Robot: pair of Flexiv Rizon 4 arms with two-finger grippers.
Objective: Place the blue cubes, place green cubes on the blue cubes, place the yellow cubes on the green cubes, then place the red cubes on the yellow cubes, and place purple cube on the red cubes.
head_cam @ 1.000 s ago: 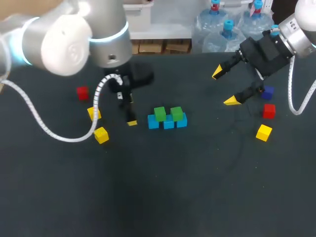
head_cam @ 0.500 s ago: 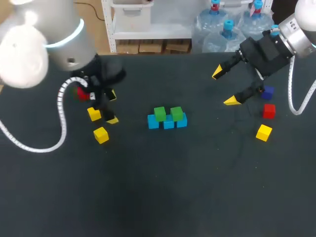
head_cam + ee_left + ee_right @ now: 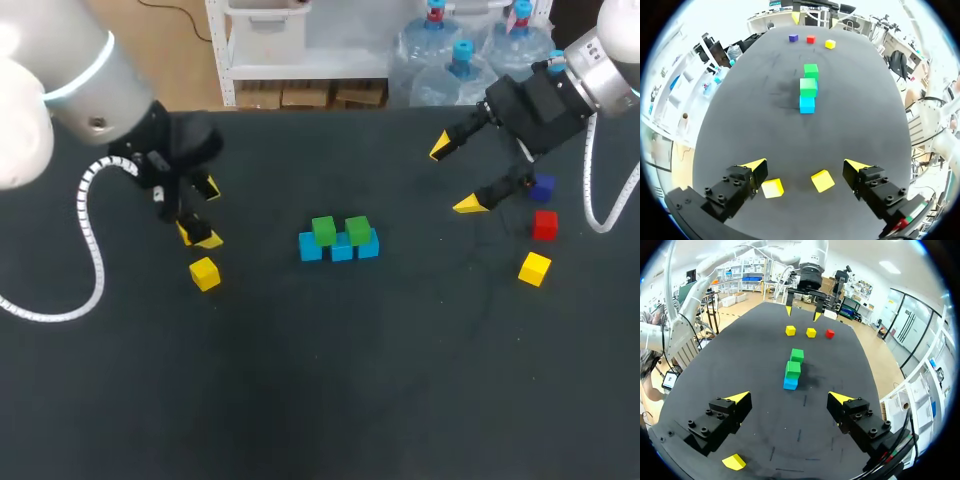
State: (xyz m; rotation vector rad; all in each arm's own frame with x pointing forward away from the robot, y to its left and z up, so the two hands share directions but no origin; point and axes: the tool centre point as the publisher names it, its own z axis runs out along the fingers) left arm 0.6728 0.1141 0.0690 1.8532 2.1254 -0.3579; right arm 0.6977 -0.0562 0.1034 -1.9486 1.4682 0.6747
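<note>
Surface (image 3: 330, 380) is dark and carries every cube you see. Your left fingers (image 3: 752, 170) stand spread wide with nothing gripped, over two yellow cubes (image 3: 823, 180) that lie apart from each other. Your right fingers (image 3: 468, 205) are likewise spread and empty, above the surface near the purple cube (image 3: 542, 187), a red cube (image 3: 544, 225) and a third yellow cube (image 3: 534, 268). Mid-surface, three blue cubes (image 3: 340, 247) sit in a closely spaced row with two green cubes (image 3: 323, 231) on top.

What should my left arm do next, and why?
Probably lower the left gripper around the yellow cube lying between its open fingers, then close. The green cubes already sit on the blue cubes, so a yellow one seems due next.
</note>
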